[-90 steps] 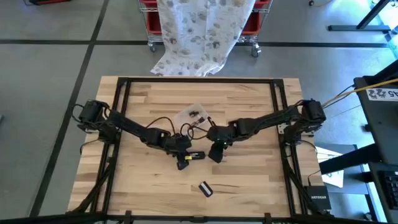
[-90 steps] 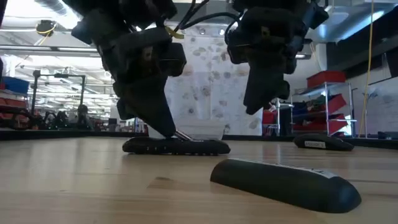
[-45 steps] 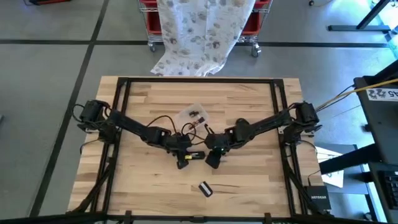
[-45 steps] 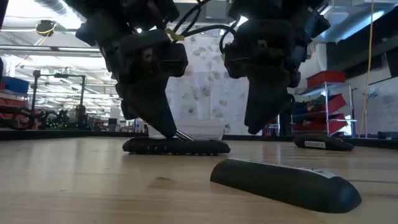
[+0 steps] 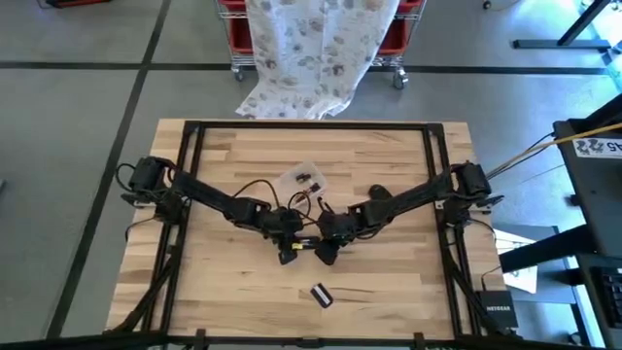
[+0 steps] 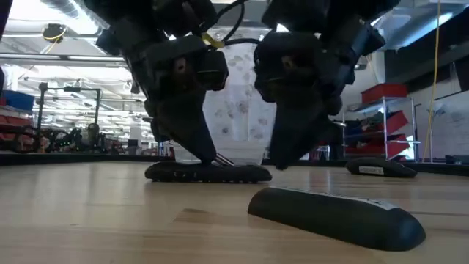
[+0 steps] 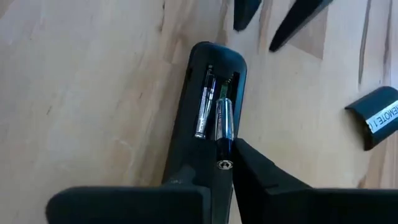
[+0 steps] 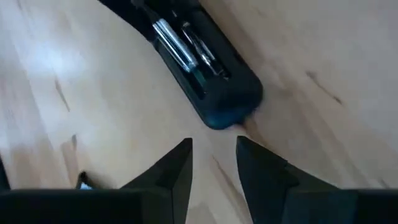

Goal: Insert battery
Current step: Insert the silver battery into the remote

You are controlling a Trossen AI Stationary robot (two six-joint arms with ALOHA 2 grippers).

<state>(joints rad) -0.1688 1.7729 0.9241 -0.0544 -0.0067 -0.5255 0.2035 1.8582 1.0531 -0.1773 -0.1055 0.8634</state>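
A black remote [image 7: 214, 68] lies back up at the table's middle, its battery bay open. One battery [image 7: 204, 106] lies in the bay. A second battery [image 7: 224, 118] rests slanted on the bay's other slot, with my left gripper [image 7: 227, 155] shut on its near end. My right gripper [image 8: 213, 152] hangs open just past the remote's rounded end [image 8: 230, 112], touching nothing. The loose battery cover [image 5: 321, 295] lies on the wood nearer the table's front edge. My left gripper holds the second battery by its near end [image 7: 224, 144], at the free ends of its two fingers [image 7: 249, 155]. The fingers slant down from the table's left and lie along the battery. The battery's far end rests in the remote's bay.
A clear plastic bin with small parts [image 5: 301, 180] and a dark flat piece [image 5: 377, 192] lie toward the far side. Cables run from the arms over the middle. A black frame [image 5: 194, 146] borders the tabletop. Bare wood lies left and right.
My right gripper has moved toward the table's left and down, closing in on the remote's end beside my left gripper. The remote and the cover have stayed where they were.
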